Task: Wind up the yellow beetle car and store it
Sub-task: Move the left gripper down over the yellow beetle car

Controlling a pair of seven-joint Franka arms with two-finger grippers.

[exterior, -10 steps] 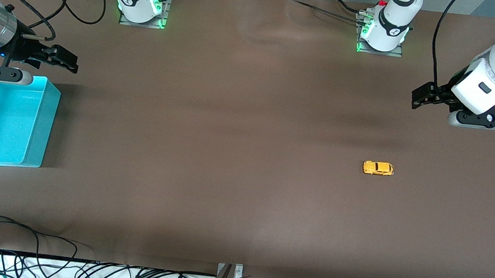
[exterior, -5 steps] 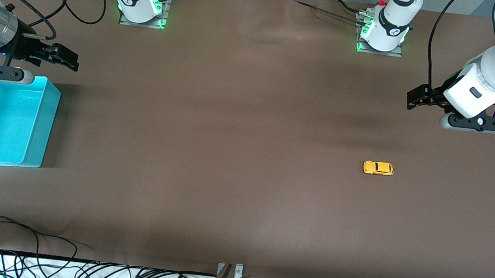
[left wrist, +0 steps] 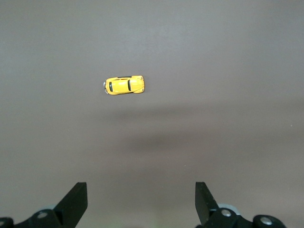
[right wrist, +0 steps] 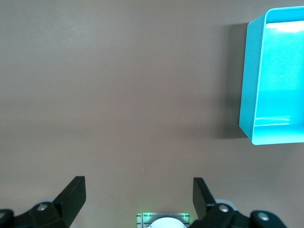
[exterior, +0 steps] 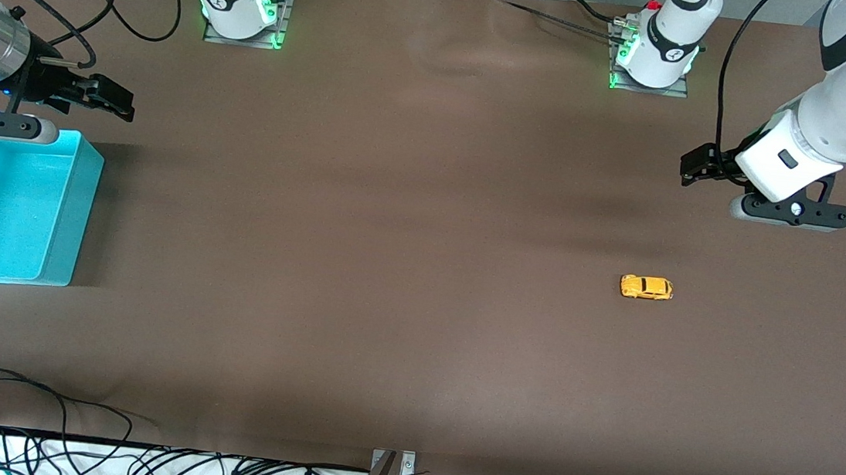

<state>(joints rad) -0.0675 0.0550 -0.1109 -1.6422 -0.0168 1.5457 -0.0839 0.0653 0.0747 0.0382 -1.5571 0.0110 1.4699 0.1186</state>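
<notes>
The yellow beetle car (exterior: 646, 288) sits alone on the brown table toward the left arm's end; it also shows in the left wrist view (left wrist: 124, 85). My left gripper (exterior: 697, 166) is open and empty, up in the air over bare table, apart from the car. Its fingertips (left wrist: 76, 197) frame bare table. My right gripper (exterior: 112, 99) is open and empty, waiting in the air over the table beside the turquoise bin (exterior: 74, 157). The bin is empty and also shows in the right wrist view (right wrist: 248, 95).
The two arm bases (exterior: 239, 6) (exterior: 654, 54) stand at the table's edge farthest from the front camera. Loose cables (exterior: 22, 447) lie along the table's nearest edge. A brown mat (exterior: 393, 227) covers the table.
My left arm has moved toward the middle of the table, bringing the left gripper closer to the car. The right arm and the car have not moved.
</notes>
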